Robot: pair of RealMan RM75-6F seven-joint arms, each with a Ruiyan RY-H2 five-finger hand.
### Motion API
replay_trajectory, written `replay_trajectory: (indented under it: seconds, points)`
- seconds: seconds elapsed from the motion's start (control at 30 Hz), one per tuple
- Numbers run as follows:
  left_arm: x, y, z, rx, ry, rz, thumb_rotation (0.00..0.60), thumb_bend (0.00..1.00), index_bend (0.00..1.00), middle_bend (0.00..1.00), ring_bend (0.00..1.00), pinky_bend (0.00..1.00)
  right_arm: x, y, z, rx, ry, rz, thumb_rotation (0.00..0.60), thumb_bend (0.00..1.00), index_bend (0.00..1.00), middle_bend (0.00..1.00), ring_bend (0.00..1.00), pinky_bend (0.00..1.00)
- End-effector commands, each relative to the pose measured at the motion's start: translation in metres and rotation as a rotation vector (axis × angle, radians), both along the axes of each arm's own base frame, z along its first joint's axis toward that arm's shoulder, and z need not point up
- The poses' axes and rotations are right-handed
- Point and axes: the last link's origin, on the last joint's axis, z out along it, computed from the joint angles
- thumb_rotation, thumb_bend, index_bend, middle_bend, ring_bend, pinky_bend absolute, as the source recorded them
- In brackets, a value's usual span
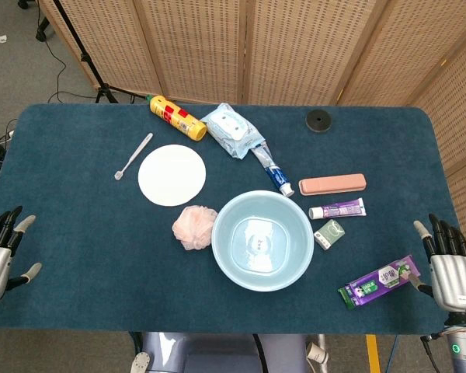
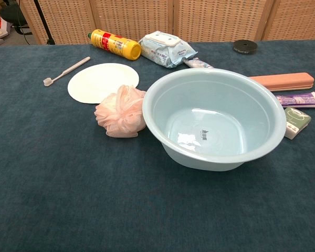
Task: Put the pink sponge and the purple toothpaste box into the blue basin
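Head view shows your right hand [image 1: 453, 272], fingers spread, hovering beside the purple toothpaste box [image 1: 379, 281] right of the blue basin [image 1: 299, 256]; your left hand [image 1: 0, 247] rests open, the pink sponge [image 1: 194, 227] ungrasped against the basin's left.

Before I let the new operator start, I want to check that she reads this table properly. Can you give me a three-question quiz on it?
1. True or false: the pink sponge already lies inside the blue basin.
2. Which hand is nearer the purple toothpaste box? A) left hand B) right hand
3. Fill in: beside the white round plate, on the side away from the basin, lies a white ____.

Key
1. False: it sits on the table, against the basin's outer wall.
2. B: the box lies just beside the right hand.
3. toothbrush
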Motion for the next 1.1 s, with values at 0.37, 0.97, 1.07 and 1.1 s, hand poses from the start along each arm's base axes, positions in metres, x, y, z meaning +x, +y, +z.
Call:
replay_trajectory:
  seconds: [0.37, 0.97, 1.07, 1.1]
  points:
    - [0.0057, -0.0024, 0.0002, 0.005, 0.003, -0.019, 0.6, 0.18, 0.14, 0.0, 0.01, 0.0, 0.0019, 0.0028, 0.0025, -0.002, -0.011, 0.008, 0.6, 0.0, 0.11, 0.0, 0.0, 0.09]
    - [0.0047, -0.0029, -0.0035, -0.022, 0.002, -0.008, 0.6, 0.18, 0.14, 0.0, 0.01, 0.0, 0.0012, 0.0027, -0.0006, 0.018, -0.009, -0.009, 0.6, 0.01, 0.11, 0.0, 0.0, 0.09]
    - [0.006, -0.0028, -0.0051, -0.026, -0.006, -0.002, 0.6, 0.18, 0.14, 0.0, 0.01, 0.0, 0.0013, 0.0027, -0.0004, 0.018, -0.013, -0.012, 0.6, 0.02, 0.11, 0.0, 0.0, 0.09]
    - [0.007, -0.0023, -0.0053, -0.023, -0.012, 0.0, 0.6, 0.18, 0.14, 0.0, 0.01, 0.0, 0.0012, 0.0031, -0.0004, 0.018, -0.015, -0.015, 0.6, 0.02, 0.11, 0.0, 0.0, 0.09]
